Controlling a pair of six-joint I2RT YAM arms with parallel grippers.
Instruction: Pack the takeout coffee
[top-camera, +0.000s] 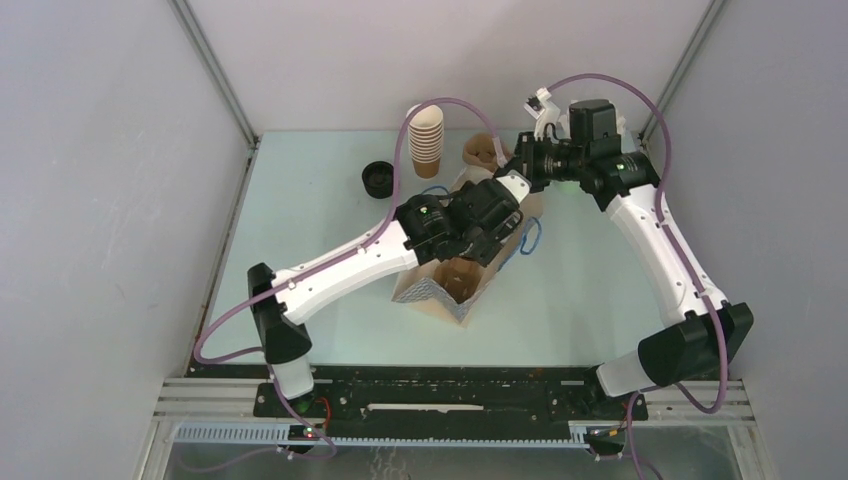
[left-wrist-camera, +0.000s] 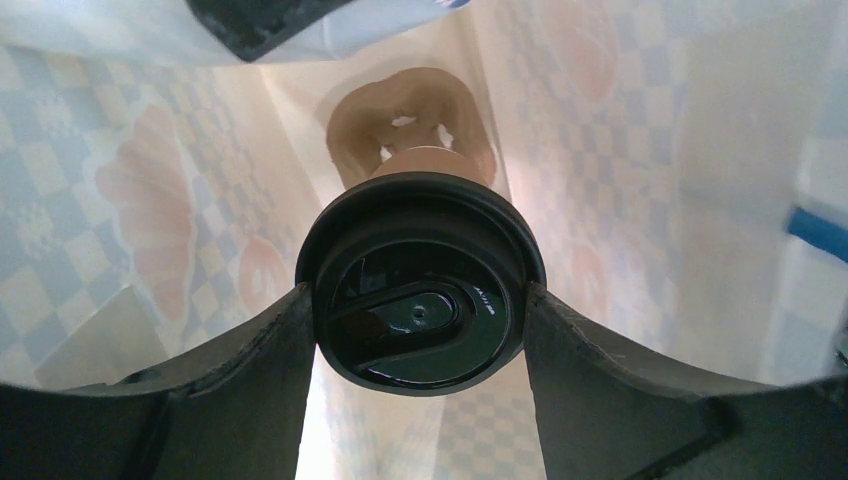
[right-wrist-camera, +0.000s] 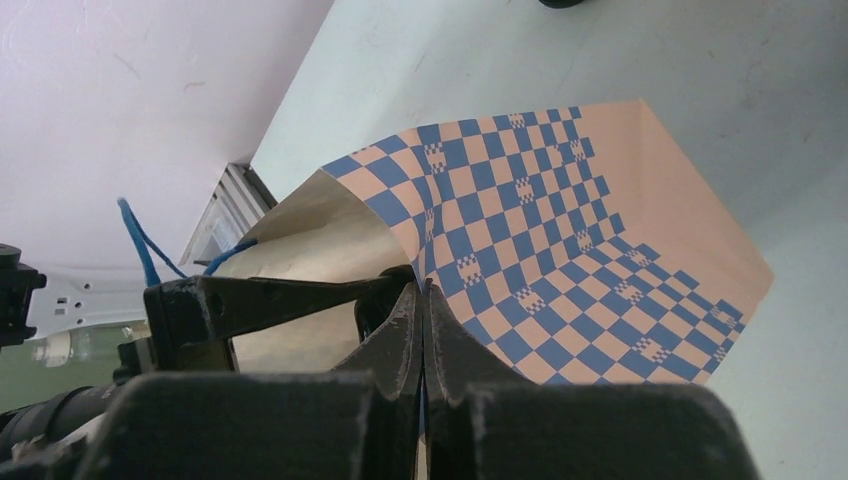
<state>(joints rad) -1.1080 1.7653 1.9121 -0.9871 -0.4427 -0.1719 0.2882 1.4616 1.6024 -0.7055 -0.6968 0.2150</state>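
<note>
- Takeout coffee (left-wrist-camera: 420, 300), a brown cup under a black lid, down inside the checked paper bag (left-wrist-camera: 640, 150), seen lid-on from the left wrist.
- Left jaws closed around the coffee, one finger pressed to each side of the lid's rim.
- Past the cup, deeper in the bag, a brown moulded-pulp tray (left-wrist-camera: 355, 130); contact between cup and tray impossible to tell.
- Right jaws pinched fully shut on the bag's edge, blue-and-orange checked paper curving away from them.
- Bag standing mid-worktop (top-camera: 600, 300) from above, largely covered by the left arm's wrist.
- Behind the bag, a stack of brown paper cups (top-camera: 427, 140), upright.
- Left of that stack, a short stack of black lids on the worktop, apart from the bag.
</note>
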